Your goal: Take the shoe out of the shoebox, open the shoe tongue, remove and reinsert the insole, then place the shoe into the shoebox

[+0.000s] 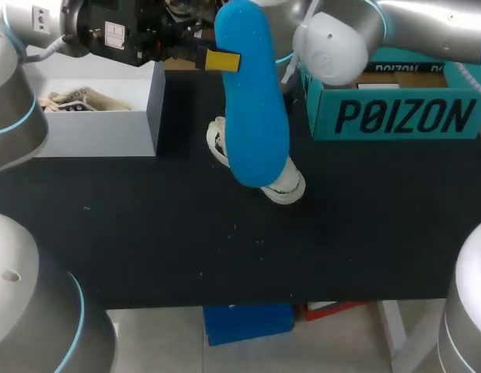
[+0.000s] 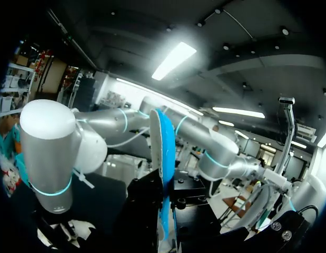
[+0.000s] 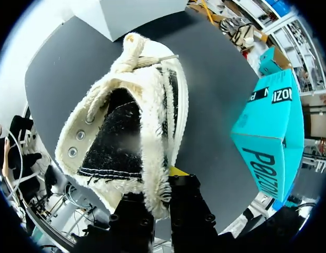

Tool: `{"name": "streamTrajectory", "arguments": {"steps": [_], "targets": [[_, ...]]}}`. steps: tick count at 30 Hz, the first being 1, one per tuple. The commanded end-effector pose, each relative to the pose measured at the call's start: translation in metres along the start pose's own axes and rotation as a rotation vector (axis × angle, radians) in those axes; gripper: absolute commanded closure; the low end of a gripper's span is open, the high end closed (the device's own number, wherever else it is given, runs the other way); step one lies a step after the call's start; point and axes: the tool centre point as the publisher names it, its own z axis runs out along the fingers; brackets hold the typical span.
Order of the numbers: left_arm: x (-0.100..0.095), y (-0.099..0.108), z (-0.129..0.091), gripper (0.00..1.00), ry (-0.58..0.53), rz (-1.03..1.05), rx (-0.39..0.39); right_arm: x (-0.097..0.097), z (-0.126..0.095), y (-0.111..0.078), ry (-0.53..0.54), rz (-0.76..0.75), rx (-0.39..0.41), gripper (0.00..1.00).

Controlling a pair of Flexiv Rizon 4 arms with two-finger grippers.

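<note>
Head view, insole: a blue insole (image 1: 256, 116) is out of the shoe and held high above the table, its length hanging down over the shoe.
Left gripper: the left gripper (image 1: 222, 60) is closed on the insole's upper end. In the left wrist view the insole stands edge-on between the fingers.
Shoe: a fuzzy white shoe (image 3: 126, 132) sits on the table under the insole, its mouth open and empty.
Right gripper: the right gripper (image 3: 161, 199) is clamped on the shoe's fluffy rim, steadying it.
Shoebox: the teal shoebox (image 1: 395, 116) is near the shoe, on the right arm's side.
White box: a white box (image 1: 100, 124) stands well apart on the left arm's side.
Table: the table (image 1: 147, 233) has a black top.
Risk: the insole is pinched at one end only, so its free end could catch the rim and buckle, or twist in the grip. The thin rim hold may also let the shoe tip.
</note>
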Motion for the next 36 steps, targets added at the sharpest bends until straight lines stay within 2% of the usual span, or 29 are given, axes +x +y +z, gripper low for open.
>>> {"name": "streamTrajectory", "arguments": {"steps": [1,10,23,36], "targets": [[-0.001,0.001,0.001,1.0,0.0,0.001,0.0,0.01,-0.001,0.006,-0.16,0.565,0.109,1.0],[-0.001,0.001,0.001,1.0,0.0,0.001,0.0,0.021,0.001,0.003,-0.153,0.781,0.086,1.0],[-0.001,0.001,0.001,1.0,0.0,0.001,0.0,0.048,0.016,0.002,-0.143,0.783,0.05,1.0],[-0.001,0.001,0.001,1.0,0.0,0.001,0.0,0.058,0.03,0.004,-0.123,0.775,0.036,1.0]]}}
